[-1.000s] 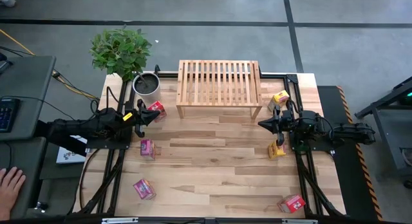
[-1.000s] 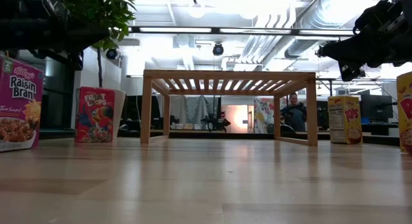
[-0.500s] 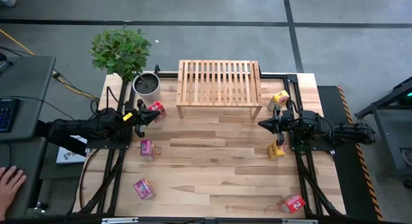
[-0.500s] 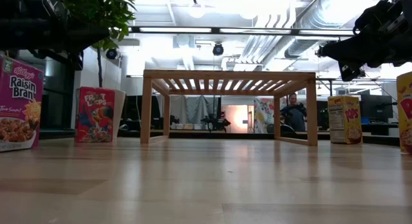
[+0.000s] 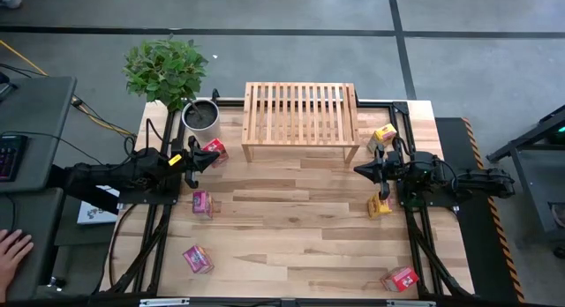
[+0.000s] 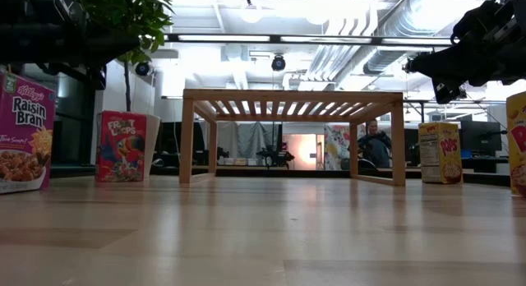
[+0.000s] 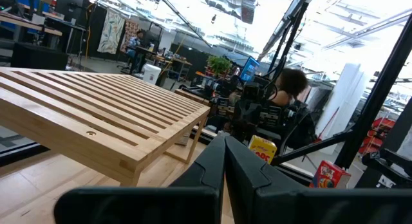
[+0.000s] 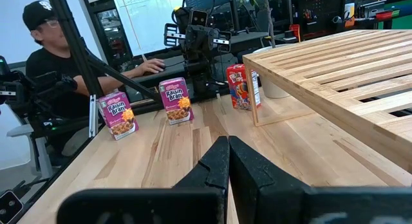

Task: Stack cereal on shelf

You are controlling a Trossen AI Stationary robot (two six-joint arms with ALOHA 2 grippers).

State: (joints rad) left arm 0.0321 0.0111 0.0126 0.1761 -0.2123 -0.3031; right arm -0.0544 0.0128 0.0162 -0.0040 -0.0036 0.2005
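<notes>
The light-wood slatted shelf (image 5: 300,117) stands on its short legs at the table's far middle; it also shows in the low view (image 6: 292,97). Six small cereal boxes stand on the table: a red one (image 5: 214,152) and two pink ones (image 5: 202,203) (image 5: 197,258) at the left, two yellow ones (image 5: 384,133) (image 5: 380,206) and a red one (image 5: 400,278) at the right. My left gripper (image 5: 209,160) is shut and empty, raised beside the left red box. My right gripper (image 5: 357,170) is shut and empty, raised between the two yellow boxes. Both point toward the table's middle.
A potted plant (image 5: 168,73) in a white pot (image 5: 201,115) stands at the far left corner beside the shelf. A person sits beyond the table's left edge (image 8: 45,63), a hand (image 5: 11,254) on the side desk. Bare wood lies between the arms, near the front edge.
</notes>
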